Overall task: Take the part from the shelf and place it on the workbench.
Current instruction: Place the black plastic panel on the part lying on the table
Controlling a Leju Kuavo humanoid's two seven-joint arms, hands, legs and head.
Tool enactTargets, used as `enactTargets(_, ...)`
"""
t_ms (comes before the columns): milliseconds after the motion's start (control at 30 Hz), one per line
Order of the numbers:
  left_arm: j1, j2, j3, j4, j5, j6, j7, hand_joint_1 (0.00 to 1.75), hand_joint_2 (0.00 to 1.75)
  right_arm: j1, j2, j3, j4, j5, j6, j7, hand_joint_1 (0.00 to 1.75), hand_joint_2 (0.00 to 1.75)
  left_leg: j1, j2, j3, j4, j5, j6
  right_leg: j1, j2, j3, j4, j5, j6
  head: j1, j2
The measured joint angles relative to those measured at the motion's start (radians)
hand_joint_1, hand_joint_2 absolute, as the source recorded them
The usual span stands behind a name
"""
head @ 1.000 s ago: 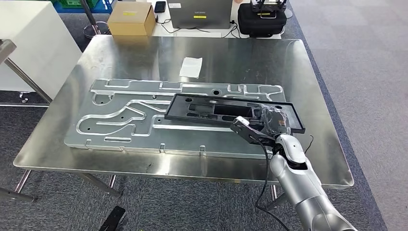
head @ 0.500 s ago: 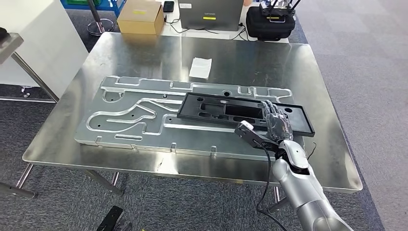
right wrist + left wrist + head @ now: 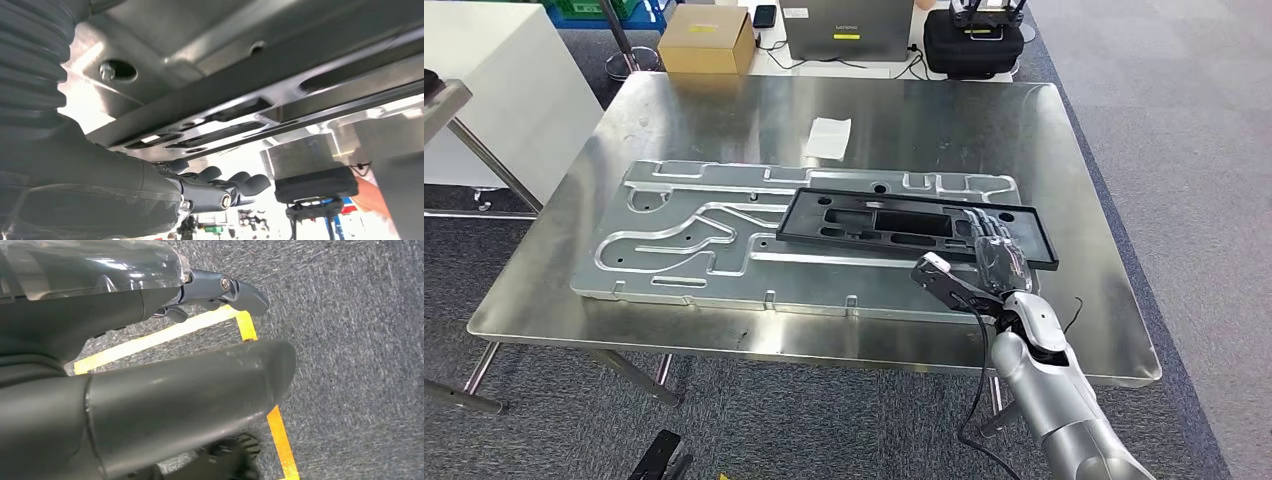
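Since half a second ago, the whole head view has shifted a little, so the camera has moved; the right hand point(image 3: 984, 268) is seen as before at the near right end of the flat black rectangular plastic frame with cut-out slots point(image 3: 904, 222).

Nearest the robot, the silver right arm point(image 3: 1049, 390) rises from the lower right of the head view. At its end, the right hand is stretched out flat, with its dark fingers point(image 3: 992, 232) laid over the black frame's near right end and its thumb point(image 3: 939, 275) held apart to the side. Nothing is clasped in it. Whether the fingers press on the frame or hover just above it cannot be told.

The black frame lies flat on the right half of a large machined aluminium plate with curved grooves point(image 3: 694, 245). That plate rests on the shiny stainless steel table point(image 3: 904, 120).

Farther back on the table, a small white folded paper point(image 3: 828, 137) lies alone.

Beyond the table's far edge, a brown cardboard box point(image 3: 707, 40), a grey laptop point(image 3: 844, 28) and a black carrying case point(image 3: 972, 42) are seen.

The left hand point(image 3: 150, 355) is seen in the left wrist view above grey carpet with yellow tape lines point(image 3: 280, 435); its fingers are extended and nothing is held.
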Motion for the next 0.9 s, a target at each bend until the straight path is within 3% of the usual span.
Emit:
enactTargets(67,-0.002,0.001,0.000,0.000,0.001,-0.001,-0.001,0.00,0.00,0.002,0.000,0.000,-0.007,-0.003,0.000,-0.002,0.00,1.75,-0.002,-0.002,0.036,-0.079,0.025,0.009,0.002,0.001,-0.011,0.008,0.005,0.012,0.000,0.000)
enactTargets(167,-0.001,0.000,0.000,0.000,0.001,-0.003,-0.002,0.00,0.00,0.008,0.000,0.000,-0.013,-0.008,0.000,-0.002,0.00,1.75,-0.007,-0.003,0.026,-0.087,0.042,0.032,0.000,0.003,-0.021,0.008,0.017,0.035,0.001,0.000)
enactTargets(200,-0.001,0.000,0.000,0.000,0.001,-0.003,-0.002,0.00,0.00,0.009,-0.001,0.000,-0.014,-0.009,0.000,-0.002,0.00,1.75,-0.006,-0.002,0.021,-0.091,0.051,0.041,-0.001,0.004,-0.026,0.016,0.006,0.041,0.002,0.000)
enactTargets(267,-0.002,-0.001,0.000,0.000,0.001,-0.004,-0.002,0.00,0.00,0.012,-0.002,-0.001,-0.016,-0.010,0.000,-0.003,0.00,1.75,-0.004,0.001,0.005,-0.098,0.071,0.056,-0.004,0.005,-0.054,0.085,-0.061,0.049,0.005,0.000)
enactTargets(333,-0.002,-0.001,0.000,0.000,0.001,-0.005,-0.003,0.00,0.00,0.016,-0.002,-0.001,-0.017,-0.012,0.001,-0.003,0.00,1.75,-0.006,0.001,-0.017,-0.099,0.087,0.062,-0.003,0.006,-0.090,0.205,-0.147,0.054,0.008,0.000)
enactTargets(367,-0.001,-0.001,0.000,0.000,0.001,-0.005,-0.003,0.00,0.00,0.019,-0.002,-0.001,-0.017,-0.012,0.001,-0.004,0.00,1.75,-0.007,0.001,-0.029,-0.098,0.096,0.062,-0.003,0.006,-0.099,0.252,-0.169,0.055,0.008,0.000)
enactTargets(400,-0.001,-0.001,0.000,0.000,0.002,-0.006,-0.003,0.00,0.00,0.022,-0.002,-0.001,-0.018,-0.012,0.000,-0.004,0.00,1.75,-0.007,0.001,-0.041,-0.098,0.105,0.061,-0.003,0.006,-0.092,0.270,-0.171,0.055,0.008,0.000)
enactTargets(433,0.000,-0.001,0.000,0.000,0.002,-0.008,-0.003,0.00,0.00,0.023,-0.002,-0.001,-0.018,-0.012,0.000,-0.006,0.00,1.75,-0.008,0.001,-0.053,-0.097,0.113,0.060,-0.003,0.006,-0.068,0.254,-0.155,0.052,0.008,0.000)
enactTargets(467,0.000,-0.001,0.000,0.000,0.002,-0.009,-0.003,0.00,0.00,0.024,-0.002,-0.001,-0.019,-0.012,-0.001,-0.007,0.00,1.75,-0.009,0.000,-0.064,-0.097,0.122,0.058,-0.002,0.006,-0.026,0.205,-0.130,0.048,0.008,0.000)
enactTargets(533,0.000,-0.002,0.000,0.000,0.002,-0.012,-0.003,0.00,0.00,0.023,-0.001,-0.001,-0.024,-0.010,-0.007,-0.008,0.00,1.75,-0.010,-0.001,-0.078,-0.097,0.139,0.050,0.003,0.008,0.071,0.067,-0.105,0.036,0.008,0.000)
enactTargets(567,0.000,-0.003,0.000,0.000,0.003,-0.012,-0.002,0.00,0.00,0.023,0.000,-0.001,-0.027,-0.007,-0.012,-0.007,0.00,1.75,-0.010,-0.002,-0.081,-0.098,0.147,0.045,0.006,0.009,0.103,0.017,-0.103,0.030,0.007,0.000)
enactTargets(600,0.001,-0.004,0.000,0.000,0.003,-0.013,-0.001,0.00,0.00,0.023,0.001,-0.001,-0.030,-0.004,-0.018,-0.007,0.00,1.75,-0.010,-0.002,-0.082,-0.101,0.156,0.039,0.010,0.009,0.117,-0.010,-0.106,0.026,0.008,0.000)
enactTargets(667,0.002,-0.005,0.000,0.000,0.003,-0.013,0.000,0.00,0.00,0.024,0.007,0.000,-0.034,0.005,-0.033,-0.006,0.00,1.75,-0.009,-0.003,-0.083,-0.111,0.172,0.025,0.011,0.009,0.113,-0.023,-0.091,0.016,0.009,0.000)
enactTargets(700,0.003,-0.005,0.000,0.000,0.003,-0.014,0.001,0.00,0.00,0.025,0.011,0.000,-0.034,0.010,-0.040,-0.006,0.00,1.75,-0.009,-0.003,-0.087,-0.109,0.168,0.020,0.009,0.007,0.108,-0.028,-0.079,0.009,0.011,0.000)
enactTargets(733,0.005,-0.006,0.000,0.000,0.004,-0.014,0.002,0.00,0.00,0.026,0.016,0.000,-0.037,0.015,-0.046,-0.005,0.00,1.75,-0.009,-0.003,-0.096,-0.093,0.143,0.016,0.006,0.005,0.099,-0.034,-0.065,0.000,0.009,0.000)
enactTargets(833,0.009,-0.006,0.000,0.000,0.005,-0.015,0.004,0.00,0.00,0.038,0.031,0.002,-0.056,0.035,-0.066,-0.003,0.00,1.75,-0.006,-0.001,-0.136,0.067,-0.007,0.006,0.005,0.001,0.058,-0.038,-0.027,-0.014,0.005,0.000)
enactTargets(867,0.009,-0.006,0.000,0.000,0.006,-0.014,0.005,0.00,0.00,0.044,0.035,0.003,-0.064,0.042,-0.071,-0.001,0.00,1.31,-0.006,-0.001,-0.143,0.128,-0.036,0.003,0.006,0.000,0.043,-0.036,-0.016,-0.013,0.004,0.000)
enactTargets(900,0.009,-0.006,0.000,0.000,0.006,-0.014,0.005,0.00,0.00,0.049,0.039,0.005,-0.073,0.051,-0.074,0.000,0.00,0.87,-0.006,-0.001,-0.140,0.167,-0.041,0.000,0.007,-0.001,0.027,-0.034,-0.006,-0.012,0.005,0.000)
